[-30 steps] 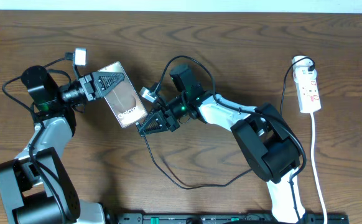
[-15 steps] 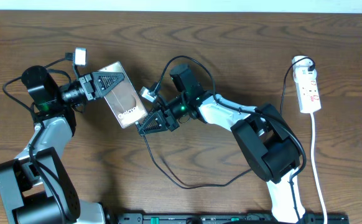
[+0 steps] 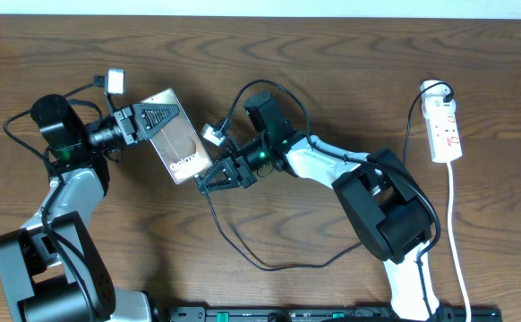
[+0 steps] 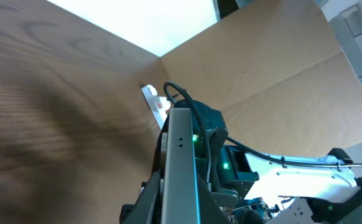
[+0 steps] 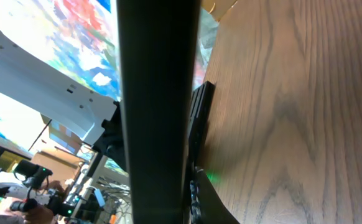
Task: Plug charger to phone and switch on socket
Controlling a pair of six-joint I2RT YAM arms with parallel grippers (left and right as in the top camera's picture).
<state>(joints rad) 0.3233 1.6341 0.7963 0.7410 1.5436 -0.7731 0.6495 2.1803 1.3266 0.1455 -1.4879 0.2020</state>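
Observation:
My left gripper point(image 3: 158, 117) is shut on the top end of the phone point(image 3: 183, 143) and holds it tilted, face up, with white lettering showing. In the left wrist view the phone point(image 4: 181, 163) is seen edge-on as a grey slab between the fingers. My right gripper point(image 3: 210, 183) is at the phone's lower end, shut on the charger's connector tip, which is itself hidden. The thin black cable point(image 3: 243, 254) trails from it in a loop across the table. In the right wrist view the phone's dark edge point(image 5: 156, 93) fills the middle. The socket point(image 3: 446, 132) lies at the far right.
A white plug point(image 3: 433, 88) sits in the top of the socket, and the strip's white cord point(image 3: 457, 241) runs down towards the front edge. The socket also shows far off in the left wrist view point(image 4: 154, 102). The right arm passes over part of the cable.

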